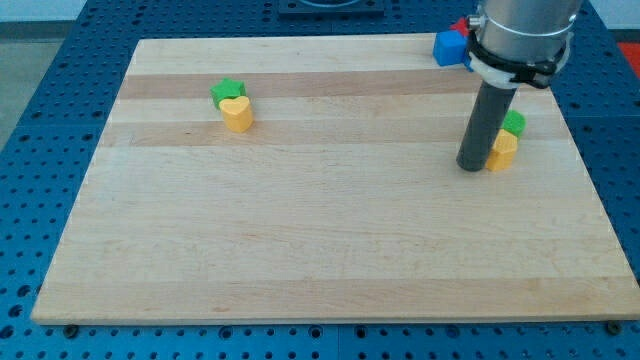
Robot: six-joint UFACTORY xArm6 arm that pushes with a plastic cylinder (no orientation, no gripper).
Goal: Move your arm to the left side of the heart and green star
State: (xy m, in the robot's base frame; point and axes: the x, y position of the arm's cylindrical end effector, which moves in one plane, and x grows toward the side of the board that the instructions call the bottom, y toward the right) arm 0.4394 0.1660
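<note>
Position: my tip (472, 166) on bench (300, 250), touching left of yellow block (502, 152), green block (513, 123) behind | target: yellow heart (237, 113), green star (228, 92), far left | hand: none fitted, rod only

Two green blocks (228, 92) (513, 123), two yellow (237, 113) (503, 150), two blue (449, 47), one red (460, 26).

Yellow heart (237, 113), green star (228, 91)

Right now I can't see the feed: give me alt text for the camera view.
My tip rests on a pale wooden board at the view's right, just left of a yellow block and green block. A green star touching a yellow heart sits upper left; a blue cube and red block sit at the top.
</note>
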